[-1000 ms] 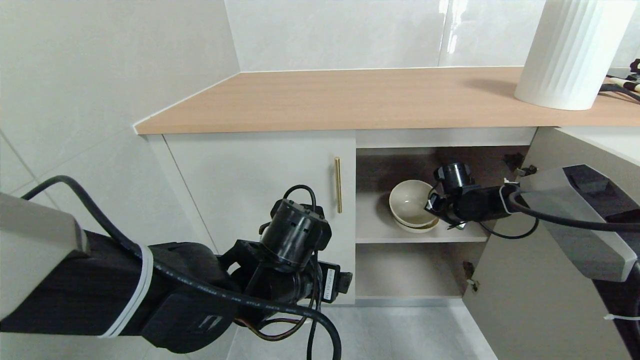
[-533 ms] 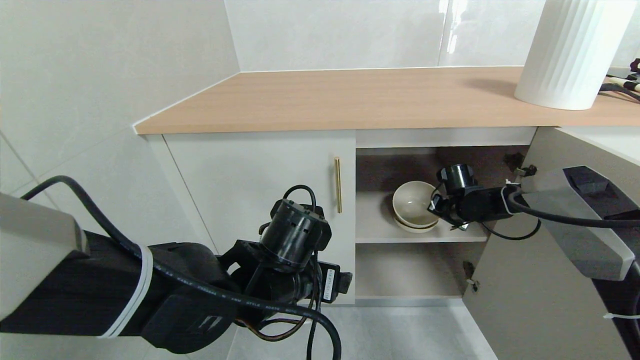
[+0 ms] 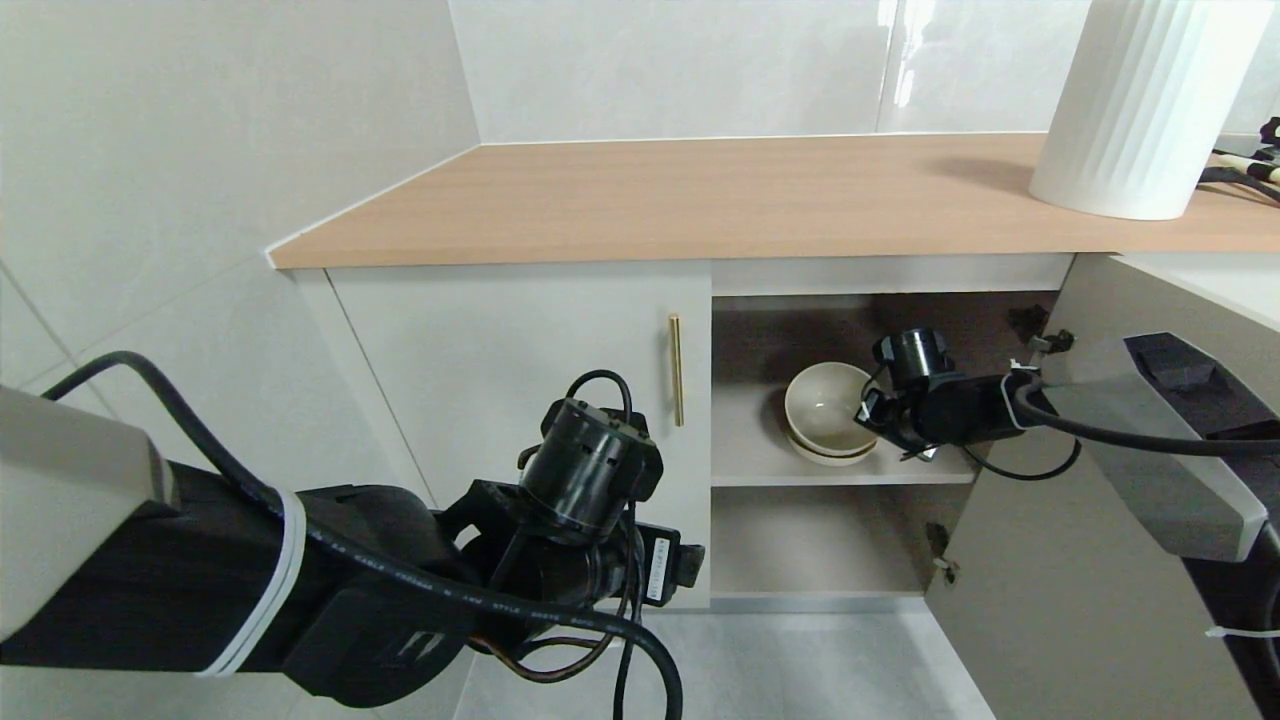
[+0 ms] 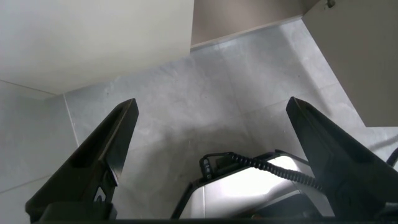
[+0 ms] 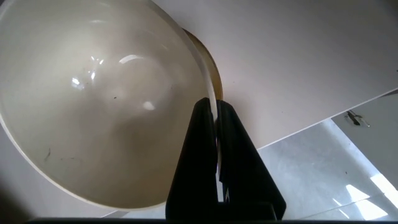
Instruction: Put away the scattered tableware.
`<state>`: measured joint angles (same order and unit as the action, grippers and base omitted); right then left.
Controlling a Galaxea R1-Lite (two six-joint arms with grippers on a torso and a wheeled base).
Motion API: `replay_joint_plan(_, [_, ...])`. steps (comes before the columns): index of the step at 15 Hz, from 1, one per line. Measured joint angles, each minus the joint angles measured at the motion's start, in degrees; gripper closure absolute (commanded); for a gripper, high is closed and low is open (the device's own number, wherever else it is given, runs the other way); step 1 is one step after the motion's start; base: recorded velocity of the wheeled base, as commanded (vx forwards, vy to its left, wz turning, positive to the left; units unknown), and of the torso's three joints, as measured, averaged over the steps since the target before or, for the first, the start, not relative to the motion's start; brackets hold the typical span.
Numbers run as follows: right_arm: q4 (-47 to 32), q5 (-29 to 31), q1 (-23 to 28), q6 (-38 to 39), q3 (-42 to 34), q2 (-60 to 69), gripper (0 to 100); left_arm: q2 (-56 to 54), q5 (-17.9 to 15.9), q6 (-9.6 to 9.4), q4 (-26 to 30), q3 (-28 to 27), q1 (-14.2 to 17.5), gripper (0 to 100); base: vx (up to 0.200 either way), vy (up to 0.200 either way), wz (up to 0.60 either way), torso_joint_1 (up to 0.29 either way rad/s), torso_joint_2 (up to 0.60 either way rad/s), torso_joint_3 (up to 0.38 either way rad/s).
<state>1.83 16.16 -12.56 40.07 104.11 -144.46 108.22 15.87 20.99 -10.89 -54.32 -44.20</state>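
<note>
Head view, from the left: the left gripper (image 4: 211, 109) hangs low before the shut cupboard door (image 3: 520, 400), fingers spread wide and empty, clear of the work. Inside the open cupboard the cream bowl (image 3: 822, 405) sits tilted in a second bowl (image 3: 835, 458) on the upper shelf (image 3: 745, 450). The right gripper (image 3: 867, 417) has its fingers pinched on the cream bowl's rim, probably to nest it.

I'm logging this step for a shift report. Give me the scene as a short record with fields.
right gripper: jaws shut on the rim of the cream bowl
cream bowl: tilted, above a second bowl
second bowl: on the cabinet's upper shelf
right door: open
left gripper: jaws open, low, facing the floor
</note>
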Motion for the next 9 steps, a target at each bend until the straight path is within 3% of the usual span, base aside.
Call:
replay_joint_plan(1, [0.0, 0.0, 0.0, -0.2, 0.0, 0.0, 0, 0.0, 0.0, -0.02, 0.0, 0.0, 0.0, 0, 0.0, 0.0, 0.0, 0.0, 0.0, 0.0])
replay_joint_plan(9, [-0.4, 0.0, -0.1, -0.2, -0.2, 0.1, 0, 0.0, 0.0, -0.11, 0.0, -0.1, 0.0, 0, 0.0, 0.0, 0.0, 0.0, 0.0, 0.0])
